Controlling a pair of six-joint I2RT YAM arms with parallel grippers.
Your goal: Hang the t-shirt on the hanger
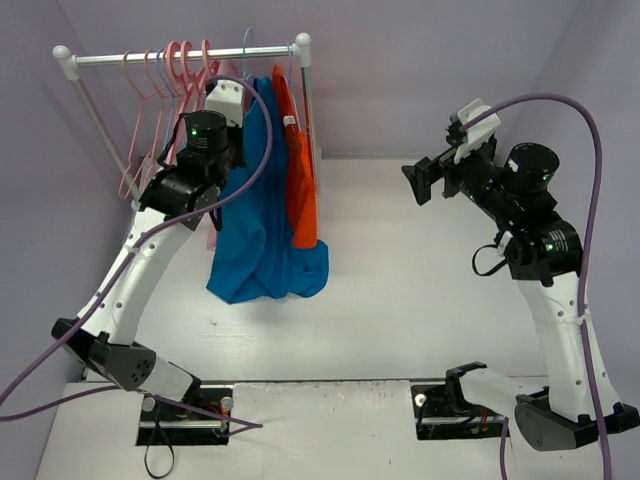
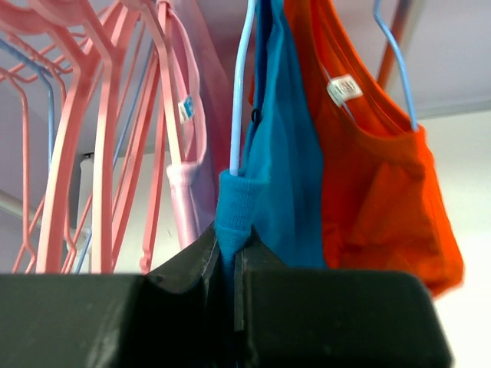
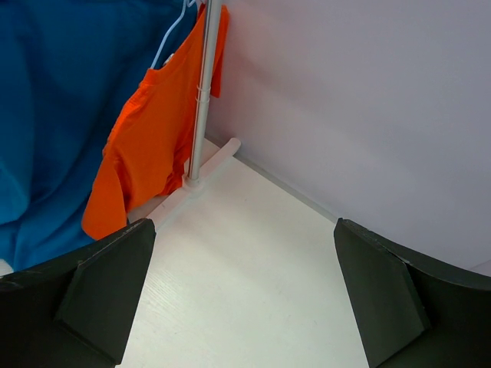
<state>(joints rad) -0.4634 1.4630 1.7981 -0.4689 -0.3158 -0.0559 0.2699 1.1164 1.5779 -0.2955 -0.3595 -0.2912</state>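
- The right gripper (image 3: 244, 238) is hovering over the table (image 1: 400, 280), well apart from the clothes. Its jaws are standing wide open with nothing between them.
- The left gripper (image 2: 230, 253) is reaching up at the rack, its jaws pinching tight on a fold of the t-shirt (image 2: 284, 153).
- The t-shirt is hanging with its long axis upright: the top is pointing up toward the rail (image 1: 185, 57), and the lower end is bunching on the table.
- The hanger (image 2: 239, 92) is showing as a thin wire running upright, its lower end going into the pinched fold.
- The orange garment (image 2: 368, 176) is hanging just beside the t-shirt, on its right and touching it.
- On the other side, a pale pink garment (image 2: 184, 192) and pink hangers (image 2: 92, 115) are hanging.
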